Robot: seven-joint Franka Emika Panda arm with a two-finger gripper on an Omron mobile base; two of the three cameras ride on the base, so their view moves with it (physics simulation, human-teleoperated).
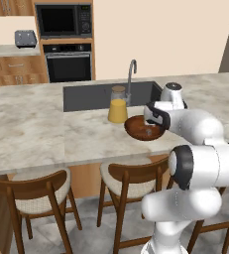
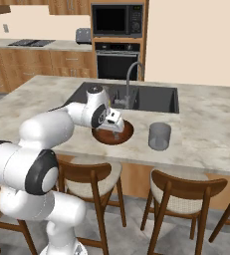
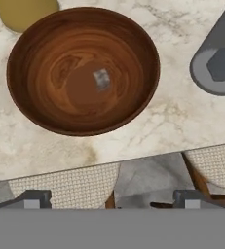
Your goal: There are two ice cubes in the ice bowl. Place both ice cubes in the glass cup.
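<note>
My pincer (image 3: 111,199) hangs above the near rim of the ice bowl (image 3: 31,104), jaws apart and holding nothing. One ice cube (image 3: 102,79) lies near the bowl's centre, ahead of my fingertips (image 3: 33,199). The glass cup (image 3: 216,65) stands just beside the bowl.

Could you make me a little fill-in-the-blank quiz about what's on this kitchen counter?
1. The one ice cube visible lies in the ____ bowl.
2. The jar beside the bowl holds ____ liquid.
3. The glass cup stands ____ on the counter.
4. The hand is ____.

Missing words: wooden; orange; upright; open
</note>
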